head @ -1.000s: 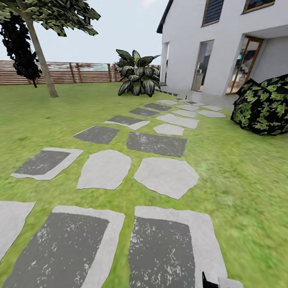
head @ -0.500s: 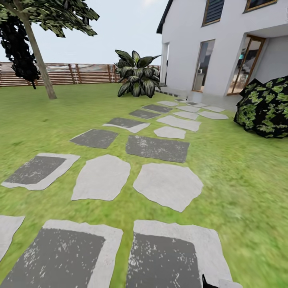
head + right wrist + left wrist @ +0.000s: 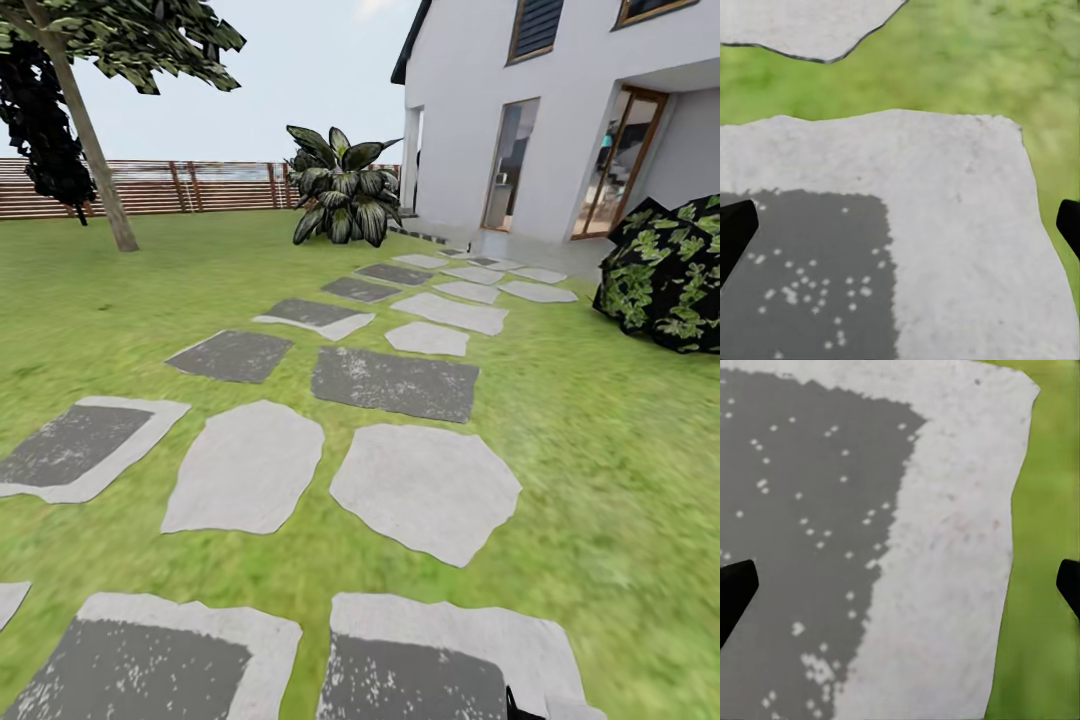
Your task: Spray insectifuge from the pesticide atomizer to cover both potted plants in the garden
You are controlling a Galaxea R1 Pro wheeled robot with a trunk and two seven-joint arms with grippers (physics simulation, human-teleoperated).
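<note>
Fenced green garden with stepping stones

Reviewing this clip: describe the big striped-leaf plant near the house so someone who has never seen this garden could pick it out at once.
Start at the white house and go to its near corner, where the stepping-stone path ends. The striped-leaf plant stands there on the lawn before the slatted wooden fence. Unlike the trunked tree and the rounded dark bush, it is a low fan of broad, pointed, pale-streaked leaves.
</note>
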